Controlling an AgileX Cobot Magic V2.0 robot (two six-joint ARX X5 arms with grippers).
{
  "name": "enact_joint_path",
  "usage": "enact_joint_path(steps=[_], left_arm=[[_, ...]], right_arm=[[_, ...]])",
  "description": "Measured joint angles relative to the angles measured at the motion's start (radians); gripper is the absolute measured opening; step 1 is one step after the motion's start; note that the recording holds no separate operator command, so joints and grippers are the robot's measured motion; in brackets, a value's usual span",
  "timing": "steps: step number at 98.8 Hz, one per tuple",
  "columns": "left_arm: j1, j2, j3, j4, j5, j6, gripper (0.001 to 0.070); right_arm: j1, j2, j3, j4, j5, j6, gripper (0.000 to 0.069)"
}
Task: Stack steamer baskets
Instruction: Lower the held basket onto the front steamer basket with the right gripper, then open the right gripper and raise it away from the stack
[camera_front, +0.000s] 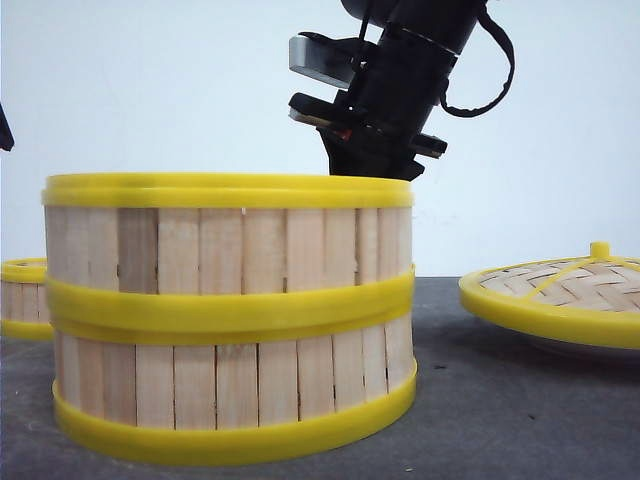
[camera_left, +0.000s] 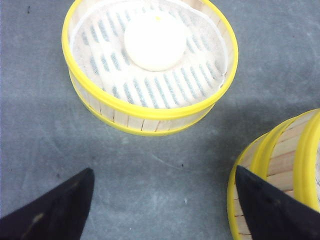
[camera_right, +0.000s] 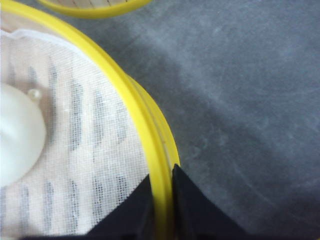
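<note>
Two steamer baskets are stacked at the front: the upper basket (camera_front: 230, 245) rests on the lower basket (camera_front: 235, 385), their yellow rims meeting. My right gripper (camera_right: 161, 175) is shut on the upper basket's far rim (camera_right: 150, 135), one finger inside and one outside. Inside it a white bun (camera_right: 15, 135) lies on cloth. A third basket (camera_left: 150, 65), holding a bun (camera_left: 155, 40), stands alone to the left (camera_front: 22, 295). My left gripper (camera_left: 164, 172) hangs open over bare table between that basket and the stack (camera_left: 280, 170), holding nothing.
A woven-bamboo lid (camera_front: 560, 290) with a yellow rim and knob lies at the right on the dark grey table (camera_front: 500, 400). The right arm (camera_front: 400, 90) reaches down behind the stack. A pale wall closes the back.
</note>
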Motion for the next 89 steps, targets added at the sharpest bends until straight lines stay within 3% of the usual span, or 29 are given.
enact_joint_path(steps=[75,82,89], left_arm=[[0.0,0.0,0.0,0.0,0.0,0.01,0.055],[0.0,0.0,0.0,0.0,0.0,0.01,0.055],[0.0,0.0,0.0,0.0,0.0,0.01,0.055]], right_arm=[[0.0,0.014,0.0,0.012,0.018,0.002,0.0026],[0.0,0.018,0.0,0.022,0.017,0.005,0.0069],[0.0,0.018,0.0,0.03,0.016,0.008,0.0168]])
